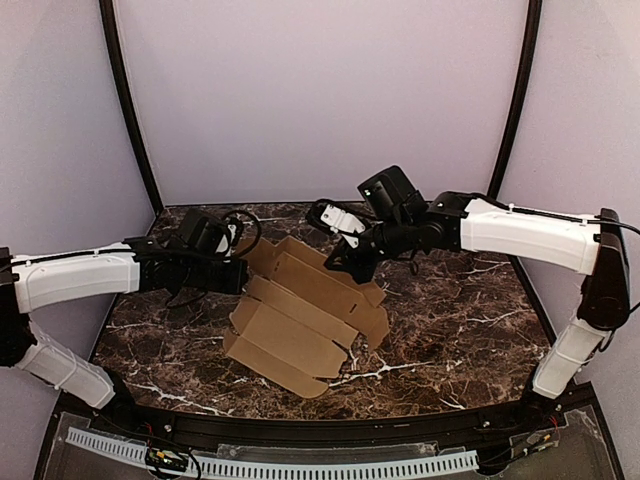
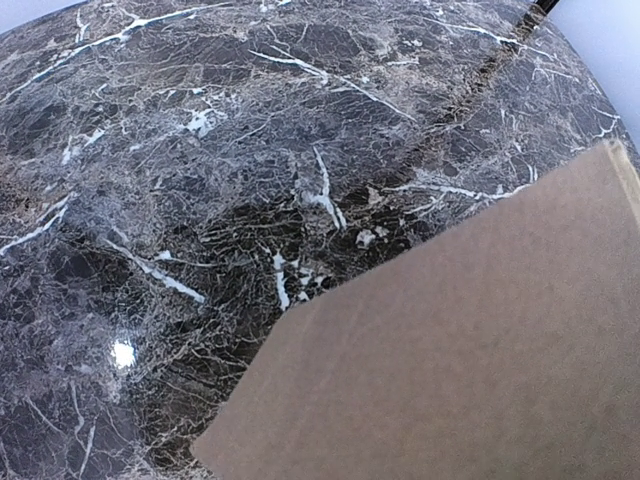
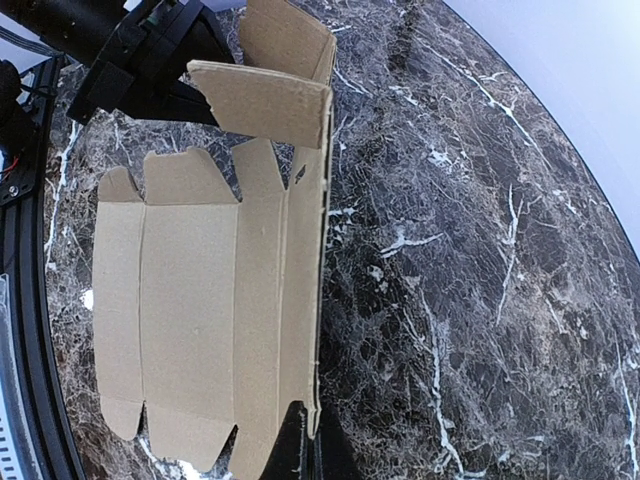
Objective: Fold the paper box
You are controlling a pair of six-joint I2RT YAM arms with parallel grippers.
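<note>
At the far edge, the right gripper (image 1: pixel 347 262) is pinching the box (image 1: pixel 300 320), light floppy card probably best held near creases; the left gripper (image 1: pixel 238 272) I cannot tell.

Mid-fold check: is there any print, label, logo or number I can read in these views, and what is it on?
No readable text in any view.
paper box: plain brown on every face that shows, no print.
white arm shells: no legible marking.
small circuit board at the near edge: anything on it is too small to read.
</note>
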